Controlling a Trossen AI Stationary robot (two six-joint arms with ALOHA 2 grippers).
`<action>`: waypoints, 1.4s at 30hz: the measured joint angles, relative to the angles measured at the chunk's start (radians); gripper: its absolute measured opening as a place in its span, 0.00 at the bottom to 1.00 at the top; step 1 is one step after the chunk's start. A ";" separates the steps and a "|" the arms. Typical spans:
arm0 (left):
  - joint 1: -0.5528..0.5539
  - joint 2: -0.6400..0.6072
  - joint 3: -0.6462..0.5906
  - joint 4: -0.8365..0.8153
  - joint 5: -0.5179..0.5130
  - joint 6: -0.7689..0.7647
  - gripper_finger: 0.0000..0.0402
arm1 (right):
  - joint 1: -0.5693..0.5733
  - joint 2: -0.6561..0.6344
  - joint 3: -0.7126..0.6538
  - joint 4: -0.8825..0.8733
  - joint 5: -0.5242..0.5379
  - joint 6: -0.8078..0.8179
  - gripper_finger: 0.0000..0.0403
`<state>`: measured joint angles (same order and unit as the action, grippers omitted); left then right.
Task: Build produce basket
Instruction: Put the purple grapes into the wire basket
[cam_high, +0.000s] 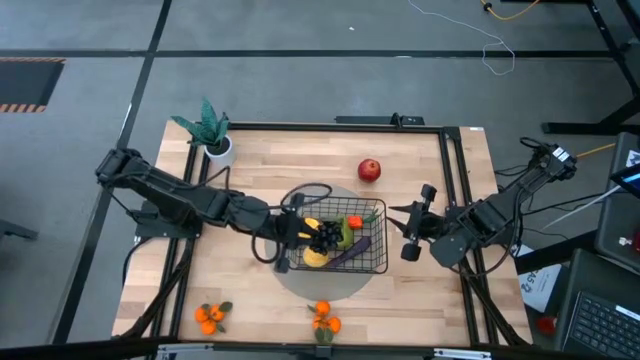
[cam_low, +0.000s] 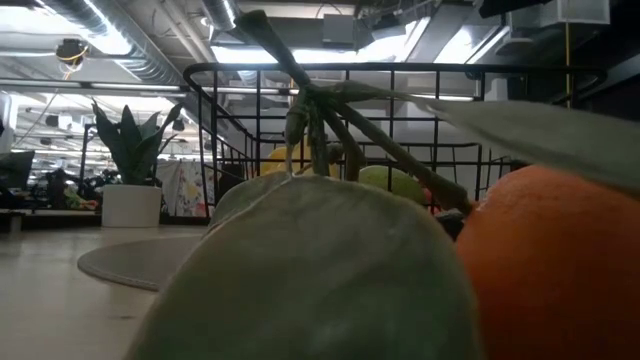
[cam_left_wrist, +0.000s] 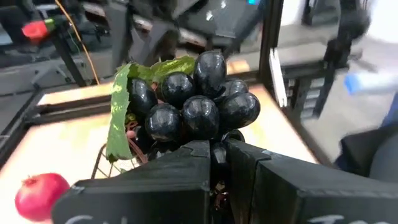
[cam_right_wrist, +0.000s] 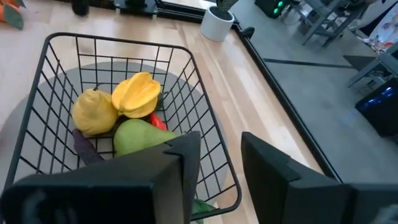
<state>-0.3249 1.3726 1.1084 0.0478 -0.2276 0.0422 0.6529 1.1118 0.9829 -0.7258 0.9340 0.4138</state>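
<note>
The black wire basket (cam_high: 372, 262) stands on a round grey mat in the table's middle. It holds a lemon (cam_right_wrist: 93, 112), a starfruit (cam_right_wrist: 135, 93), a green pear (cam_right_wrist: 140, 137) and a purple eggplant (cam_right_wrist: 84, 149). My left gripper (cam_high: 305, 233) reaches in from the left over the basket and is shut on a bunch of black grapes (cam_left_wrist: 193, 99) with a green leaf. My right gripper (cam_high: 413, 222) hovers open just off the basket's right side. In the right wrist view the basket's wall shows past the gap between its fingers (cam_right_wrist: 217, 165). My left gripper pinches the grape bunch between its two fingers at the bunch's near end (cam_left_wrist: 217, 146). The fingers come almost level from the table's left. The bunch sticks out ahead of the fingertips, over the basket; its underside is hidden.
A red fruit (cam_high: 369, 170) lies on the wood beyond the basket. Two tangerine clusters (cam_high: 211, 316) (cam_high: 325, 320) sit near the front edge; one fills the low view. A potted plant (cam_high: 212, 135) stands at the far left corner. A raised frame borders the table.
</note>
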 joint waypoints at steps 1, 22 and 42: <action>0.000 0.005 -0.001 -0.011 0.005 0.019 0.02 | 0.000 0.000 0.000 0.000 0.000 0.000 0.28; 0.046 0.126 -0.001 0.183 -0.073 -0.144 0.02 | 0.000 0.000 0.000 -0.010 -0.020 0.106 0.28; 0.043 0.125 -0.001 0.314 0.642 0.244 0.02 | 0.000 0.000 0.000 -0.013 -0.021 0.108 0.28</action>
<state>-0.2816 1.4979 1.1072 0.3622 0.4140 0.2859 0.6532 1.1114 0.9829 -0.7387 0.9127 0.5220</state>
